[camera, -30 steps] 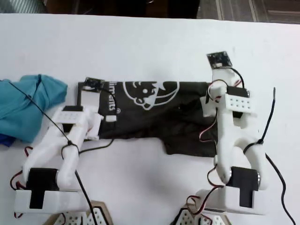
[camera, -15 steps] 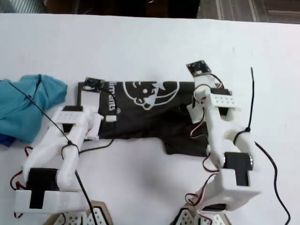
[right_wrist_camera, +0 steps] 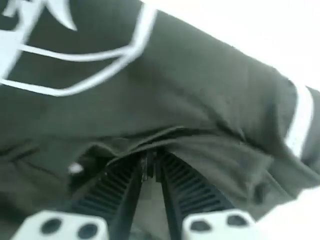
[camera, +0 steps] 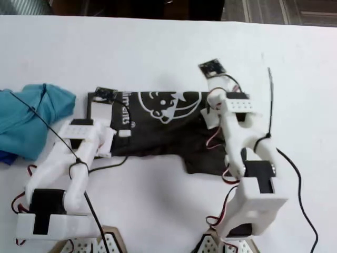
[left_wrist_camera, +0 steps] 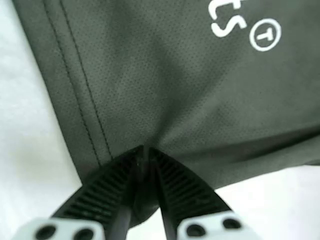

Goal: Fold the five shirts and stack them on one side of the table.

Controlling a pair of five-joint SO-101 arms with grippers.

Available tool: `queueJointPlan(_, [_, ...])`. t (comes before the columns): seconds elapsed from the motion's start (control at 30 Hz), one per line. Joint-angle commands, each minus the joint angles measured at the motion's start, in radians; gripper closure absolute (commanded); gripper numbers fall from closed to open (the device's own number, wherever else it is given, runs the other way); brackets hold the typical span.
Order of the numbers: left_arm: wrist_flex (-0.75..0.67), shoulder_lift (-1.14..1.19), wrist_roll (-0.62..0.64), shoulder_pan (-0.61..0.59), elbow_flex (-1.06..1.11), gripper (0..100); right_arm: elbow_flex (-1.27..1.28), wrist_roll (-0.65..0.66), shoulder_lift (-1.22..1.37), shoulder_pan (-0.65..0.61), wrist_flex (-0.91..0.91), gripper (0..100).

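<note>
A black shirt (camera: 163, 126) with a white print lies spread across the middle of the white table (camera: 158, 47). My left gripper (left_wrist_camera: 145, 159) is shut on the black shirt (left_wrist_camera: 165, 85), pinching a fold near its hemmed edge; in the high view that gripper (camera: 108, 134) sits at the shirt's left end. My right gripper (right_wrist_camera: 151, 161) is shut on a raised fold of the black shirt (right_wrist_camera: 190, 100); from above it (camera: 210, 108) stands over the shirt's right part. A crumpled teal shirt (camera: 29, 118) lies at the table's left edge.
A bit of blue cloth (camera: 5, 157) peeks from under the teal shirt. Black cables (camera: 287, 158) trail from the right arm over the table. Bare table surface spreads at the back and at the right.
The right arm has swung leftward across the shirt, carrying the pinched fold of black cloth with it. The left arm has stayed still.
</note>
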Motion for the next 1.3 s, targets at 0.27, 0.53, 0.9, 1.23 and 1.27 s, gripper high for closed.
queueJointPlan(0.27, [-0.017, -0.011, 0.008, -0.018, 0.002, 97, -0.135, 0.005, 0.025, -0.125, -0.012, 97.8])
queueJointPlan(0.53, [-0.017, -0.011, 0.008, -0.018, 0.002, 97, -0.157, 0.005, 0.035, -0.084, -0.039, 97.8])
queueJointPlan(0.9, [-0.017, -0.011, 0.008, -0.018, 0.002, 97, -0.173, 0.005, -0.007, -0.047, 0.059, 97.8])
queueJointPlan(1.23, [-0.017, -0.011, 0.008, -0.018, 0.002, 97, -0.18, 0.005, -0.013, -0.162, 0.131, 97.8])
queueJointPlan(1.27, [-0.017, -0.011, 0.008, -0.018, 0.002, 97, -0.18, 0.005, -0.004, -0.166, 0.108, 97.8])
